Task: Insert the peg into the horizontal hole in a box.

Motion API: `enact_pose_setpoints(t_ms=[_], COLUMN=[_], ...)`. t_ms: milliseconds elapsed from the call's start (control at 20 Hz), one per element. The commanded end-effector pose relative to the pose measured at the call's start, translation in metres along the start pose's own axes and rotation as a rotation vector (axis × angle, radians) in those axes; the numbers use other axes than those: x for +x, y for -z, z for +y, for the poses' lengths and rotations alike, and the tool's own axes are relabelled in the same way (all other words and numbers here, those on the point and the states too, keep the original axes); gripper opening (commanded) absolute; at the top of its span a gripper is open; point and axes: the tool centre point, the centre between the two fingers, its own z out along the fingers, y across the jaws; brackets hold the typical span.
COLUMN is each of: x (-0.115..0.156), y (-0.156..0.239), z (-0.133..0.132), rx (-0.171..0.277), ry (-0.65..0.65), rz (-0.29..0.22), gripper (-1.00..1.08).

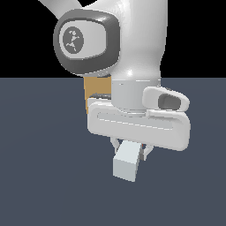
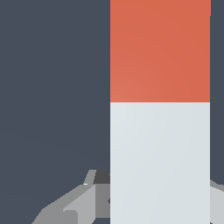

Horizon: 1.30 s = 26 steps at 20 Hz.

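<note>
- Under everything lies a flat slate-blue surface (image 1: 39, 176), plain and unmarked, running back to a straight edge in the exterior view; above that edge the room is only black.
- Filling the middle of the exterior view is the white arm (image 1: 141, 44), with a dark grey round-cornered cap bearing a pale disc facing me, and the broad white hand body slung crosswise below it.
- From under that hand body hangs the gripper (image 1: 131, 152), its jaws closed in on the peg (image 1: 127, 162); a thin grey finger (image 1: 147, 151) shows on the exterior view's right of the bar, touching it.
- From this side the peg shows its pale grey-white end pointing toward me and slightly downward, held clear above the surface.
- The wrist view shows the peg (image 2: 159, 131) lengthwise: the part nearer the gripper is pale grey-white, the far part red-orange, with a sharp straight line where the colours meet; grey finger parts (image 2: 83, 201) flank the pale section.
- Behind the arm, a sliver of the tan box (image 1: 93, 88) peeks out on the exterior view's left of the wrist, most of it hidden by the arm.
- Its hole I cannot see from either view, so I cannot tell how the peg lines up with it.
</note>
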Motion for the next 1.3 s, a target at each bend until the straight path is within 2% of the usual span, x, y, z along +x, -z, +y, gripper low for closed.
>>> enact_pose_setpoints(t_ms=[0, 400, 600, 850, 1250], x=[0.030, 0.116, 0.146, 0.165, 0.168], y=[0.007, 0.020, 0.026, 0.029, 0.027], z=[0.001, -0.020, -0.036, -0.050, -0.054], rx=[-0.004, -0.005, -0.004, -0.004, 0.000], ry=[0.103, 0.414, 0.533, 0.616, 0.630], rz=[0.001, 0.001, 0.001, 0.001, 0.001], gripper=[-1.00, -1.00, -1.00, -1.00, -1.00])
